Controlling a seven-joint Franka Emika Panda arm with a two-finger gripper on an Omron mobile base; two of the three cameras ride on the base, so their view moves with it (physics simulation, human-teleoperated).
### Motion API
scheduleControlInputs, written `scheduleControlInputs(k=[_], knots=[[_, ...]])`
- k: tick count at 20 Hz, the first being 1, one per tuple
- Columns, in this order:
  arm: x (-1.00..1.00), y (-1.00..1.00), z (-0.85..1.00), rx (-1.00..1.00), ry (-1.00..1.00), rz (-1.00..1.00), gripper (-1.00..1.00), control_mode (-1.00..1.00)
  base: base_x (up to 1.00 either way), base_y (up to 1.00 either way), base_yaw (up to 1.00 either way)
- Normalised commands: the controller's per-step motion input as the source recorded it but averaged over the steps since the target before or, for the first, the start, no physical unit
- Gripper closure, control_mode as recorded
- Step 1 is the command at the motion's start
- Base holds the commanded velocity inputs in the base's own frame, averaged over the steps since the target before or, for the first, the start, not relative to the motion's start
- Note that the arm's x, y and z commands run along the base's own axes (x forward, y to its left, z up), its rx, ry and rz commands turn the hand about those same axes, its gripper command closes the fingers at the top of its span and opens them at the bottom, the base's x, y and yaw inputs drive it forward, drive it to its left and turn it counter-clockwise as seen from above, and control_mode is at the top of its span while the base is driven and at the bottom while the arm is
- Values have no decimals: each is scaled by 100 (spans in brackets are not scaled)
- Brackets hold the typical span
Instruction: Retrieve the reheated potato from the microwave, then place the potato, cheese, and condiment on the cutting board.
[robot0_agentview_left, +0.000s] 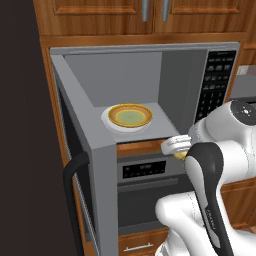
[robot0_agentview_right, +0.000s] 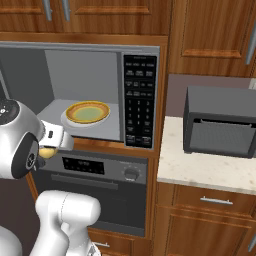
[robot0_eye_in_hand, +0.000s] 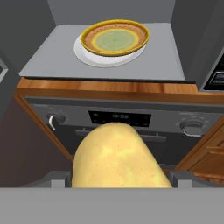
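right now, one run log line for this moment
gripper: shut on potato | position: outside microwave, door open | plate: empty inside | next: cutting board

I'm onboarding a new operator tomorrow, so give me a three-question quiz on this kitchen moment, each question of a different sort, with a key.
1. True or false: the microwave door is shut.
2. Multiple choice: what lies between the fingers of the gripper? A) the cheese B) the potato C) the condiment
3. Short answer: what sits on the white turntable inside the microwave?

Key
1. False; the door stands swung open to the left.
2. B; in the hand view the pale yellow potato sits between the fingers, outside the microwave, in front of the oven below.
3. A yellow-rimmed plate with nothing on it.
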Motion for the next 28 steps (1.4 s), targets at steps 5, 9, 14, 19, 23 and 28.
scheduleControlInputs(k=[5,9,14,19,23,28], knots=[[0,0,0,0,0,0,100,100,0,0,0],[0,0,0,0,0,0,100,100,0,0,0],[0,0,0,0,0,0,100,100,-23,-3,0],[0,0,0,0,0,0,100,100,-52,-13,-1],[0,0,0,0,0,0,100,100,-40,-20,-5],[0,0,0,0,0,0,100,100,-16,-16,-45]])
